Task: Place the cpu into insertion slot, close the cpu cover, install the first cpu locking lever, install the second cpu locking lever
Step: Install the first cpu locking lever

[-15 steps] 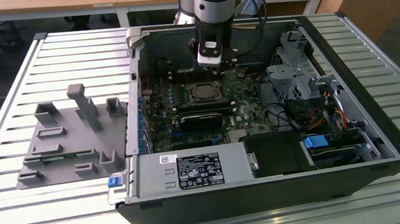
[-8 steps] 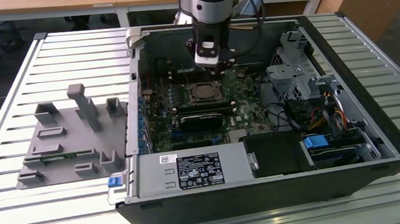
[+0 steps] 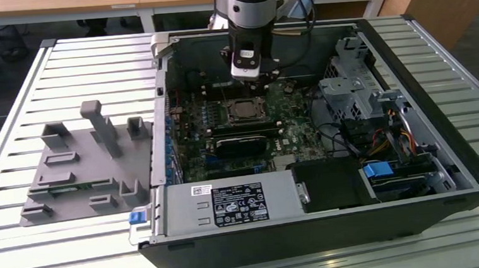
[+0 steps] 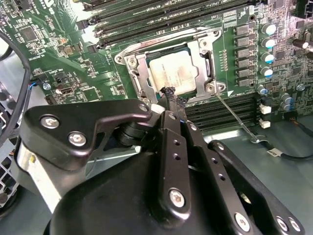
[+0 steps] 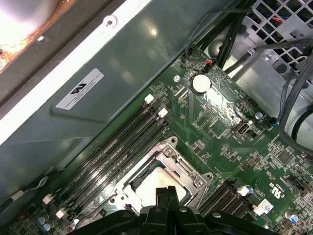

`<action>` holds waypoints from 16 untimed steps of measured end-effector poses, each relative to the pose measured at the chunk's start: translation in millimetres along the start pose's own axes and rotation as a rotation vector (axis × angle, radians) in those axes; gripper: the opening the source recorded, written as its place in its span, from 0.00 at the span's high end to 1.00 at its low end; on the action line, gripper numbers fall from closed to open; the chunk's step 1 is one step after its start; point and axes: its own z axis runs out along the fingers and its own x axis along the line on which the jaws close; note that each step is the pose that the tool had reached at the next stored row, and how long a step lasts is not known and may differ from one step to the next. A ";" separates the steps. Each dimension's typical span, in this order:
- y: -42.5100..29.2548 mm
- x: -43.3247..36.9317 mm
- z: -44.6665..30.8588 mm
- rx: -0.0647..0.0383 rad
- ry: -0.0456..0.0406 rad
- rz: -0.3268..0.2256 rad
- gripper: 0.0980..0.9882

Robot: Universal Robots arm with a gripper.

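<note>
A pale metal worktop (image 3: 28,250) of long ribbed slats carries a black steel computer case (image 3: 314,236) lying open on its side, with the hand (image 3: 248,78) reaching down into it from a grey arm. Well off to the exterior view's left of the hand, a matte grey plastic fixture (image 3: 73,177) with upright posts and shallow pockets lies on the slats. Under the hand spreads the glossy green motherboard (image 5: 220,112), crowded with tiny components, round capacitor tops and long black memory slots (image 4: 146,14). In both wrist views the hand (image 4: 170,94) is a black, bolted linkage; its two slim, blunt fingers (image 5: 161,196) are pressed together and hold nothing, hanging above the board at the socket's near edge. Just beyond the fingertips, the cpu cover (image 4: 203,54), a thin stamped silver frame with a square window, lies down flat over the insertion slot (image 5: 139,175), whose dark edge shows inside the frame. The cpu (image 4: 173,73), a flat square chip with a dull silver-grey brushed face, sits in that slot and shows through the window. A thin steel wire lever (image 4: 234,117) sticks out from the socket's corner beside the fingers, running slantwise over black slots and ending in a small bent hook.
</note>
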 end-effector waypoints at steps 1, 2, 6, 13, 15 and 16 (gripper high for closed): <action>0.0 0.0 -0.1 0.000 0.0000 -0.001 0.99; 0.0 0.0 -0.2 0.000 0.0003 -0.004 0.99; 0.0 0.0 -0.3 0.001 0.0048 -0.061 0.99; 0.0 0.0 -0.3 0.003 0.0146 -0.187 0.99; 0.0 0.0 -0.3 0.004 0.0175 -0.224 0.99; 0.0 0.0 -0.3 0.004 0.0189 -0.242 0.99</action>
